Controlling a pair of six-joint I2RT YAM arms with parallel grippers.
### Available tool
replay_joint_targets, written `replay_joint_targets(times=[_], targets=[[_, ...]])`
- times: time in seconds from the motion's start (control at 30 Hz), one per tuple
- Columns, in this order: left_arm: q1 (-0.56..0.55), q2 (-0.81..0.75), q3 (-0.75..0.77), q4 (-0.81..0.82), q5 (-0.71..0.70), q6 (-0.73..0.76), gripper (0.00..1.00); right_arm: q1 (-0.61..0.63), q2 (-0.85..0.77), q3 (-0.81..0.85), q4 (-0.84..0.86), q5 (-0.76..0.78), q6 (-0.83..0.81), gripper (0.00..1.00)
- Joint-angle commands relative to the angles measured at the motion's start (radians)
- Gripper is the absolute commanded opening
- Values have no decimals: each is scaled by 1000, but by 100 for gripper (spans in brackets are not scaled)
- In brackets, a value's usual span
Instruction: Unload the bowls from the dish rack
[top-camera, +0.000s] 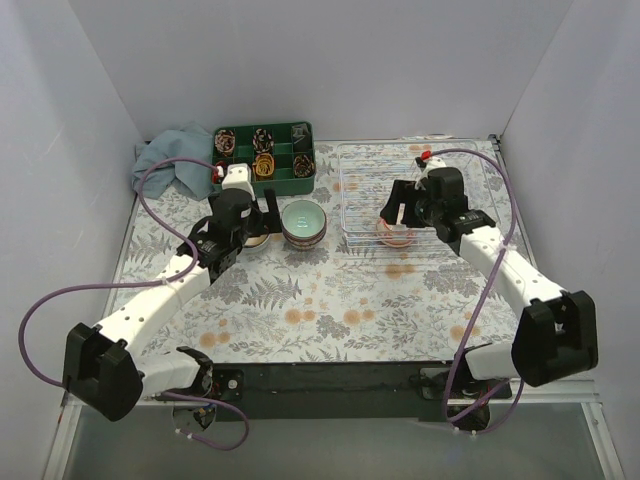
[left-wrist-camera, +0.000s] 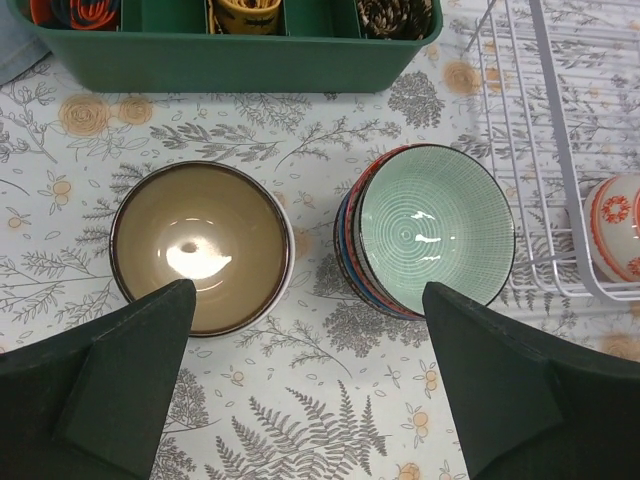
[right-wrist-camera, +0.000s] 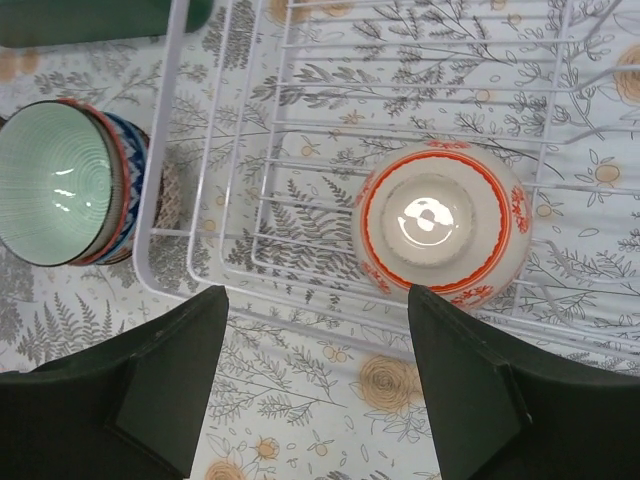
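Note:
A white bowl with red pattern (right-wrist-camera: 440, 225) lies in the near left corner of the white wire dish rack (right-wrist-camera: 170, 150), apparently bottom up. It also shows in the top view (top-camera: 397, 235), inside the rack (top-camera: 470, 152). My right gripper (right-wrist-camera: 317, 292) is open and empty, just above and in front of this bowl (top-camera: 395, 212). A stack of bowls with a mint-green one on top (left-wrist-camera: 435, 228) stands on the table left of the rack (top-camera: 303, 222). A tan bowl (left-wrist-camera: 200, 245) stands beside it. My left gripper (left-wrist-camera: 307, 290) is open and empty above the gap between them.
A green compartment tray (top-camera: 280, 187) with small items stands at the back, behind the bowls; it also shows in the left wrist view (left-wrist-camera: 220, 65). A blue cloth (top-camera: 165, 160) lies at the back left. White walls enclose the table.

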Motion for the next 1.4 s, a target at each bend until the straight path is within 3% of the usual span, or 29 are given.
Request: replay_joint_targets(times=[0.0,0.27,0.4,0.83,1.0,1.17,1.37], targets=[[4,-28,-3,36,-18,38,98,-40,75,66,-31,-4,15,80],[5,-48,-21,47,-62,51,98,-59,242,132,-31,-44,13,80],[5,-49,-29,56,-72,56,98,-57,330,195,-16,-148,24,77],[7,-38,-40,69,-72,64,98,-56,491,348,100,-275,21,76],[7,-35,-43,75,-67,67,98,-57,507,390,106,-269,-4,77],[7,-34,-44,76,-64,70,98,-97,442,353,86,-163,4,78],[7,-38,-49,79,-61,75,98,-189,464,341,31,-284,15,80]])
